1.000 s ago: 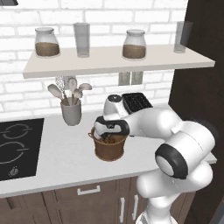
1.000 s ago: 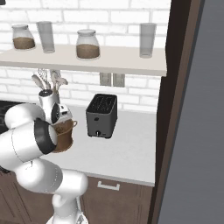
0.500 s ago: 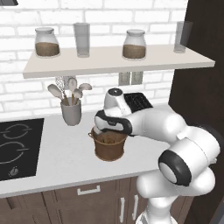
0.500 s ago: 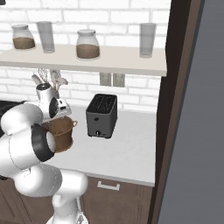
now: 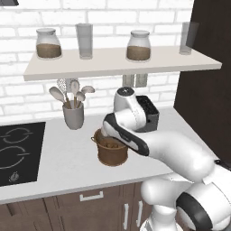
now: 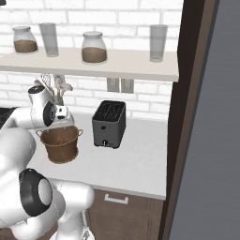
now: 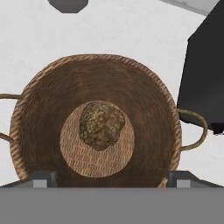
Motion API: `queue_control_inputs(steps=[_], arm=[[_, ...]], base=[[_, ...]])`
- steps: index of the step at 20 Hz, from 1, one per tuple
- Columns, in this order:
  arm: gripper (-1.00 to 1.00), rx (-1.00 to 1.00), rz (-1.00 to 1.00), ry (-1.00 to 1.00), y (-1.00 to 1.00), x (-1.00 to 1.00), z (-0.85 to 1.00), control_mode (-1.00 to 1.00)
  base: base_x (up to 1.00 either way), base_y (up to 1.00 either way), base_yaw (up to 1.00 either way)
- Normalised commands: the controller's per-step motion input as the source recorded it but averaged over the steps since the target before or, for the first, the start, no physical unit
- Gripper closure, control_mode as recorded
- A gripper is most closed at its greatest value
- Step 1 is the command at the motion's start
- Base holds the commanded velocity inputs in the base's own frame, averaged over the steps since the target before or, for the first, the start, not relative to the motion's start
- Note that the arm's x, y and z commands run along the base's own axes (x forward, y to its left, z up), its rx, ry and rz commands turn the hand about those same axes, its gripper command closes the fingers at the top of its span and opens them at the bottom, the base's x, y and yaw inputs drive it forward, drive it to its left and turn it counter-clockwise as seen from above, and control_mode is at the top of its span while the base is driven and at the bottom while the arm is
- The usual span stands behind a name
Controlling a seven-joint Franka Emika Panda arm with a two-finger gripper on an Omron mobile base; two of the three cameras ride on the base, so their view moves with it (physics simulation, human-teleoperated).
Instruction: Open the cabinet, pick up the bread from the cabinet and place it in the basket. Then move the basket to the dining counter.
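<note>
The brown basket [image 5: 111, 152] [image 6: 61, 143] stands on the white worktop beside the toaster. In the hand view I look straight down into the basket [image 7: 43, 109], and the dark lumpy bread [image 7: 102, 124] lies on its woven bottom, near the middle. My gripper [image 7: 111, 179] hangs just above the basket, open, with its fingertips [image 7: 43, 179] wide apart over the near rim and nothing between them. In the left base view the hand can be seen at the basket's mouth. In the right base view the hand [image 6: 55, 115] sits right over the basket's back rim.
A black toaster [image 6: 108, 123] [image 5: 149, 113] stands close to the basket's right. A grey utensil pot [image 5: 73, 115] is to its left, then a black cooktop [image 5: 18, 151]. A shelf [image 5: 122, 63] with jars and glasses hangs overhead. A tall dark cabinet [image 5: 207, 90] closes the right side.
My arm has swung and turned over the basket, the hand rising a little from its rim. The basket and the bread in it have stayed in place.
</note>
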Motion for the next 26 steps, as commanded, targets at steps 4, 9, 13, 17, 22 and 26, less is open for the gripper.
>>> queue_control_inputs(steps=[4,9,13,17,22,26], arm=[[-1.0,0.1,-0.32,0.0,-0.97,-0.14,0.17,-1.0],[-1.0,0.16,-0.3,-0.04,-1.0,-0.48,0.21,-1.0],[-1.0,0.17,-0.27,-0.08,-1.0,-0.53,0.24,-1.0],[-1.0,0.09,-0.08,-0.12,-0.58,-0.44,0.19,-1.0],[-1.0,0.03,0.0,-0.1,-0.09,-0.4,0.37,-1.0],[-1.0,-0.05,0.0,0.0,0.0,-0.08,0.51,-1.0]], base=[[0.0,0.0,0.0],[0.0,0.0,0.0],[0.0,0.0,0.0],[0.0,0.0,0.0],[0.0,0.0,0.0],[0.0,0.0,0.0]])
